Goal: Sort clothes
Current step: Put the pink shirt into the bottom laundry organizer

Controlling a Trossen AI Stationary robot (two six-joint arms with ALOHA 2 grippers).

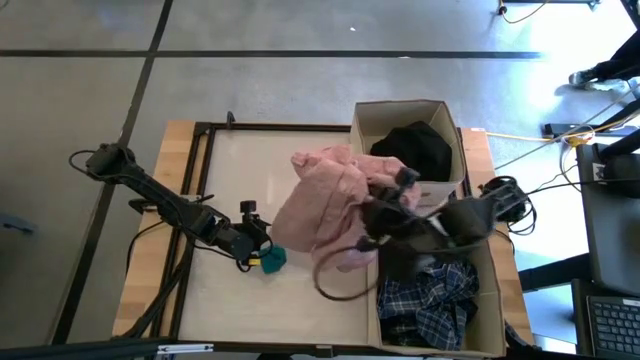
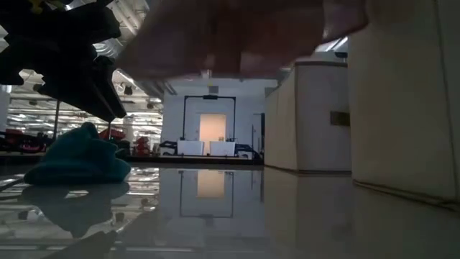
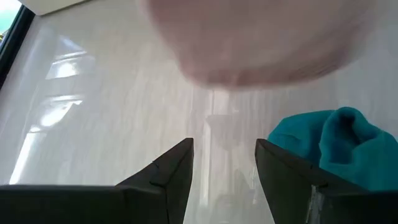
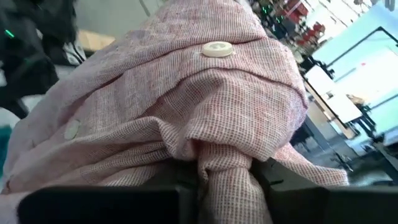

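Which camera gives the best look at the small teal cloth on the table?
The left wrist view: the teal cloth is close, bright and crumpled beside the open left pincer. The low view shows it dim, from the side. The high view shows a speck. The right wrist view barely catches it.

We look down on a grey concrete floor (image 1: 300, 90) crossed by dark seams, one running level at twelve o'clock, another slanting off at eleven. At three o'clock we see a dark desk (image 1: 612, 230) with a keyboard (image 1: 612, 325) (cables trail beside it). Across the glossy white tabletop (image 2: 287, 216) we face a hall: a white far wall (image 2: 172, 115), a dark-framed doorway (image 2: 210, 119) glowing warm, bright ceiling lights at ten o'clock.
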